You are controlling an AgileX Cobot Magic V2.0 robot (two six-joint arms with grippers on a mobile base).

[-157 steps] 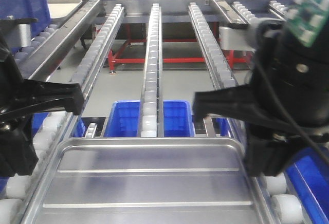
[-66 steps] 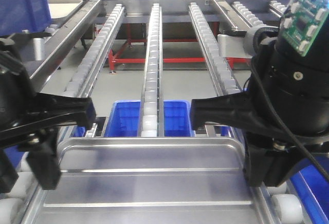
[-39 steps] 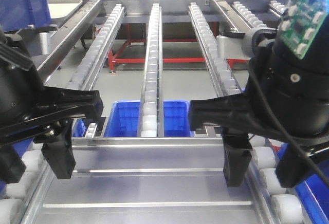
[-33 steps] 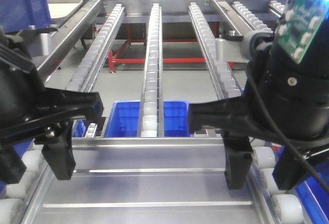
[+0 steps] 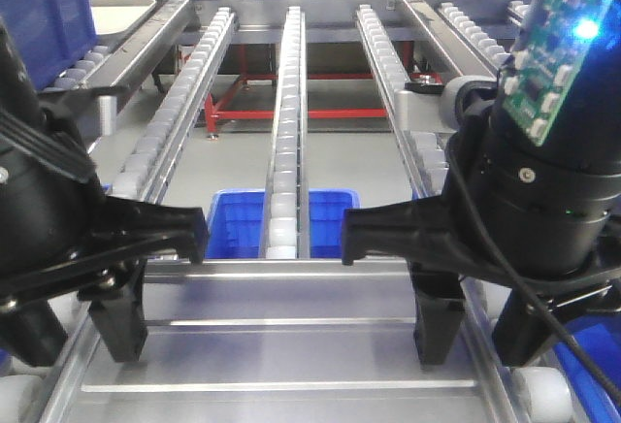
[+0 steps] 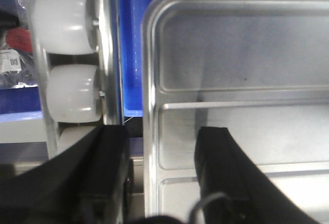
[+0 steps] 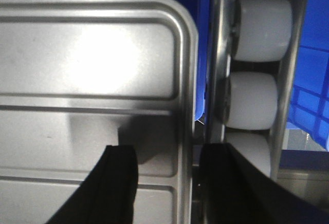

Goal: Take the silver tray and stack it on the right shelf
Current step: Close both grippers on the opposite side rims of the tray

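Front view: a shiny silver rectangular metal tray with a shallow rim and two long raised ridges (image 5: 291, 355) lies flat at the near, low end of the sloping flow-rack shelf of bluish-grey metal rails and small white plastic rollers (image 5: 286, 103). The black left gripper (image 5: 78, 345) stands at its left edge and the black right gripper (image 5: 480, 345) at its right edge. Each has one finger down inside the tray. A green printed circuit board with white connectors and a lit blue lamp (image 5: 553, 49) sits on the right arm; no lettering on it can be read. Under the rails are a blue ribbed plastic bin (image 5: 238, 224) and, farther off, a red-painted metal frame (image 5: 340, 113).

Left wrist view: the silver tray's (image 6: 236, 54) rounded corner and smooth rolled rim run between the matte black fingers (image 6: 226, 178). One finger is outside and one inside, with a gap to the metal on both sides, so the jaws are spread and not clamped. Two glossy white rollers (image 6: 69, 93) sit just beside it. A small white printed label (image 6: 9, 62) is too blurred to read.

Right wrist view: the silver tray's (image 7: 87, 59) right rim passes between the two black fingers (image 7: 121, 183). The jaws are likewise apart, and the outer finger is close against the rim. White rollers (image 7: 249, 100) line the rail alongside.
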